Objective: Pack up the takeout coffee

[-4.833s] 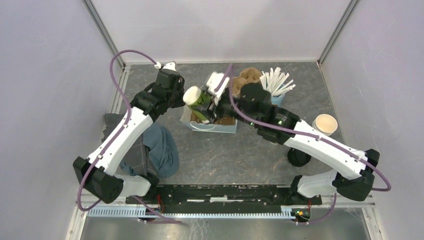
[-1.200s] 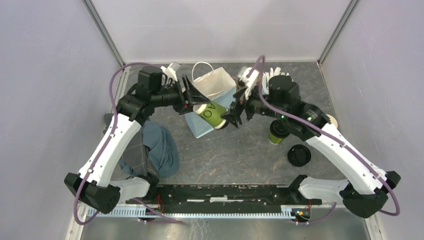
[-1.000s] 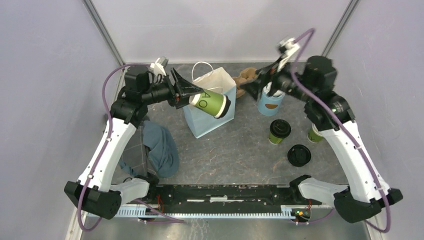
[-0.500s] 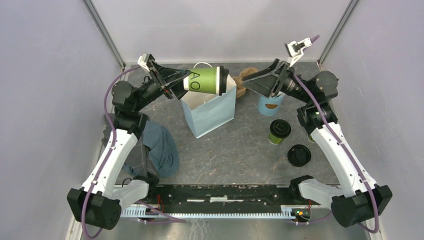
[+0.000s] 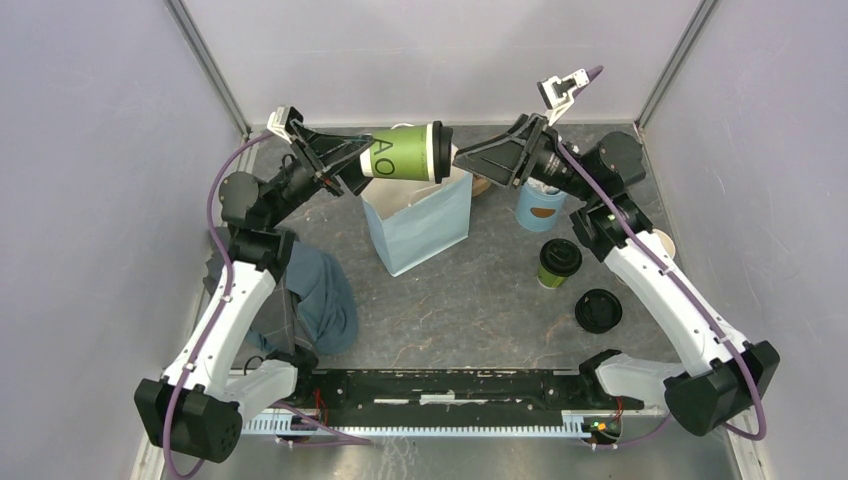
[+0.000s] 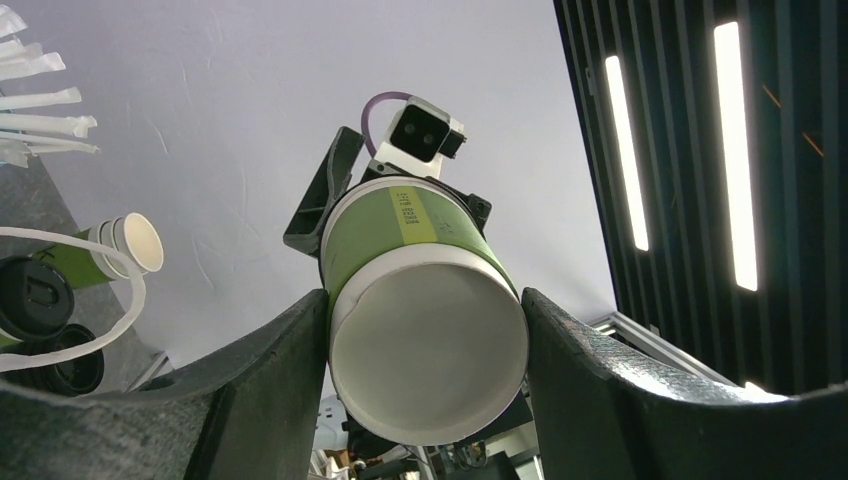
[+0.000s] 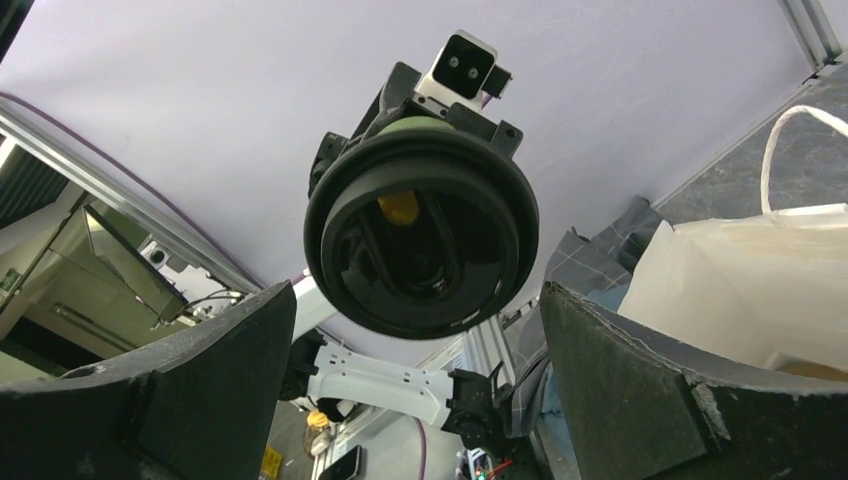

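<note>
**Left jaws.** The left gripper (image 6: 425, 295) is clamped on the base end of the takeout coffee (image 5: 405, 153), one finger on each side of the green wall. The cup lies horizontal in the air, its black lid (image 5: 438, 152) pointing towards the right arm.

**Right jaws.** The right gripper (image 7: 418, 300) is spread wide. In the wrist view the lid sits between its fingers with a gap on both sides.

**Position.** In the top view the cup overlaps the rear rim of the open blue bag (image 5: 425, 225), which stands upright on the surface (image 5: 480, 310).

**Surroundings.** A second lidded green cup (image 5: 559, 260) and a loose black lid (image 5: 598, 310) stand near the right arm. A light-blue cup of white sticks (image 5: 540, 205) is behind them.
</note>
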